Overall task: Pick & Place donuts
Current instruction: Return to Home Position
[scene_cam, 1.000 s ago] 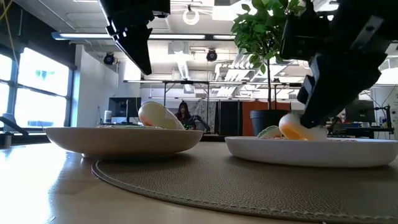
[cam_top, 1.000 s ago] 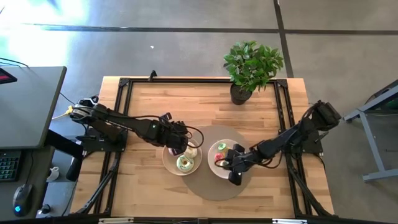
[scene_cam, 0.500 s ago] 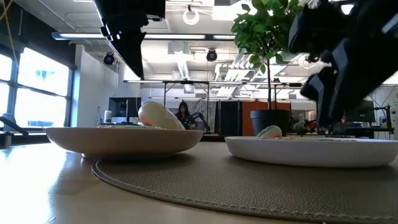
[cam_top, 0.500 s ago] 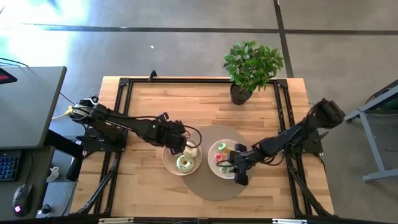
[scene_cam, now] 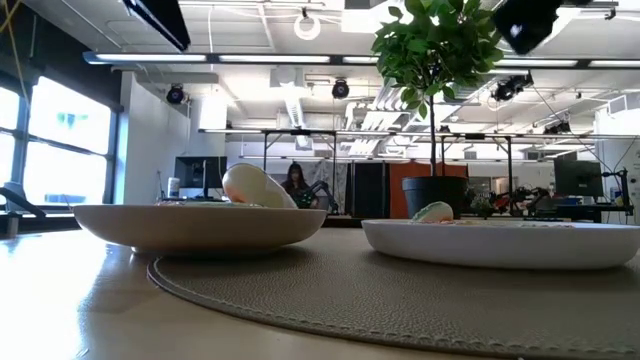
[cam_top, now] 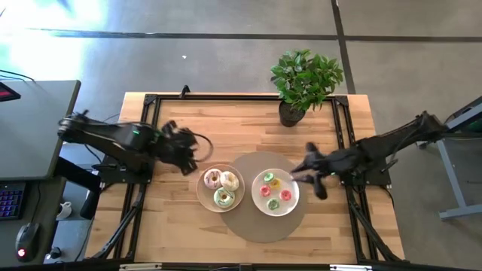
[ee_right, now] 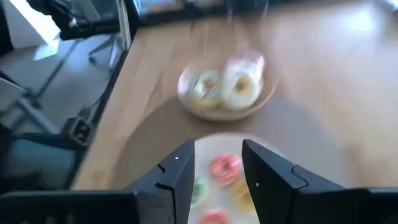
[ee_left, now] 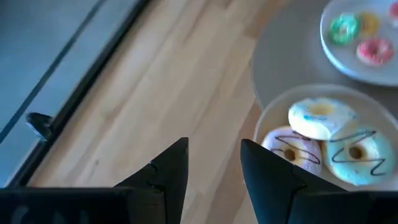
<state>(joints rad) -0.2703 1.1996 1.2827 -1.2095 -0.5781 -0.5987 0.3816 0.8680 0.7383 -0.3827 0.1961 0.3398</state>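
Note:
Three larger donuts, pink (cam_top: 213,178), cream-white (cam_top: 229,181) and green iced (cam_top: 224,197), lie on the left beige plate (cam_top: 203,197). Several tiny donuts, among them a yellow one (cam_top: 276,183) and a red-pink one (cam_top: 285,195), lie on the right plate (cam_top: 294,203). My left gripper (cam_top: 188,154) is open, raised, to the left of the left plate; its wrist view shows the open fingers (ee_left: 214,158) and the three donuts (ee_left: 320,118). My right gripper (cam_top: 305,175) is open, raised, just right of the right plate (ee_right: 217,163).
The right plate stands on a round brown mat (cam_top: 256,226) at the table's middle front, the left plate only partly. A potted plant (cam_top: 305,83) stands at the far right of the table. Bare wood lies left of the plates (cam_top: 166,211) and behind them (cam_top: 226,128).
My right gripper has let go of a tiny yellow donut on the right plate, then risen and drawn back toward the table's right edge. My left gripper has risen from over the left plate and drawn back toward the left edge. The donuts lie still.

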